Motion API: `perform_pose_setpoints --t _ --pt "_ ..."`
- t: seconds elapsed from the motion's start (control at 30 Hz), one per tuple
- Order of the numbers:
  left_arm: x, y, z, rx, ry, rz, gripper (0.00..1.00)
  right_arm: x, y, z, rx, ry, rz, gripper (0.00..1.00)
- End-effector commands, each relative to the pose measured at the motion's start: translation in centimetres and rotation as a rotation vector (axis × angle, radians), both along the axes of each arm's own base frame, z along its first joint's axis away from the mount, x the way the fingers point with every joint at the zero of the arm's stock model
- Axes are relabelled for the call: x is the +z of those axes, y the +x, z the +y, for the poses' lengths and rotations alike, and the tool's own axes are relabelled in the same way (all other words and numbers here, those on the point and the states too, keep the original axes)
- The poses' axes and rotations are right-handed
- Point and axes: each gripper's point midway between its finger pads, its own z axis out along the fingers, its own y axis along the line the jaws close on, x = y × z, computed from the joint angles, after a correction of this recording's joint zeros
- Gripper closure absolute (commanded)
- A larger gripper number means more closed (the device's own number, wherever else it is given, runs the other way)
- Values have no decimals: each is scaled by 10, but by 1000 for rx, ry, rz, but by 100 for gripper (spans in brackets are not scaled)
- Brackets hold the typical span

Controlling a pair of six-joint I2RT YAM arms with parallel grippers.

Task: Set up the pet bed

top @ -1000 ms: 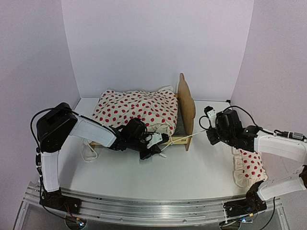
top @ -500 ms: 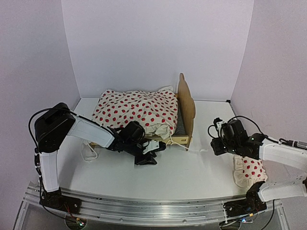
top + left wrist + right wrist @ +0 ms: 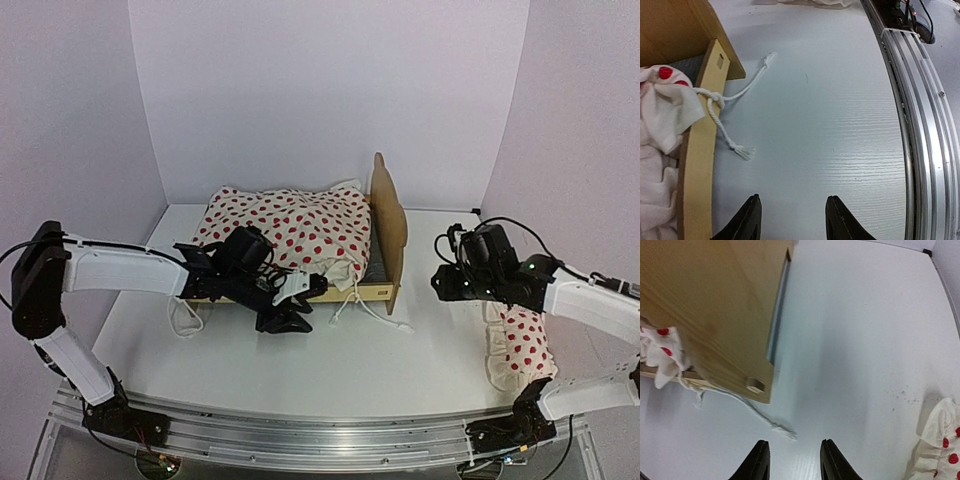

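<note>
Pet bed (image 3: 372, 291) — plywood, wavy headboard (image 3: 388, 215), dotted duvet (image 3: 285, 225) heaped inside — left fingers (image 3: 747, 222), right fingers (image 3: 757, 462) apart, empty

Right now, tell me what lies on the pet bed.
The red-dotted duvet is heaped on the pet bed, hiding most of its grey base; anything beneath it cannot be seen.

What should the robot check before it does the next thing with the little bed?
Left hand open and empty: ok.
Right hand open and empty: ok.
Bed standing upright on the table: ok.
Blanket on the bed: ok.
Pillow on the bed: not ok, it lies on the table beside the right arm.
Strings clear of both hands: ok, lying loose on the table.
</note>
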Motion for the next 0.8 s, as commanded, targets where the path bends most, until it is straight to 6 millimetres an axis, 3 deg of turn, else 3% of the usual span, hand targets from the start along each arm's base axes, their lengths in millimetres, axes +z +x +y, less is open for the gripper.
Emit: perform_pose_setpoints --t 0.0,0.13,0.17,0.3,0.4,0.53,0.77 --pt "45 13 36 117 -8 -42 52 43 0 68 123 88 -56 67" --pt "68 50 88 311 -17 -104 41 45 -3 112 117 178 -4 67" --pt "71 61 103 369 -17 -131 36 38 -4 127 127 186 24 66" --pt "72 96 171 600 -1 -183 26 24 8 167 115 206 89 55" --pt "64 101 204 683 29 -213 24 19 24 184 72 222 104 53" --pt "50 100 231 734 55 -247 21 8 43 211 74 206 122 54" --pt "33 99 236 694 56 -342 24 -19 61 199 -39 106 102 60"
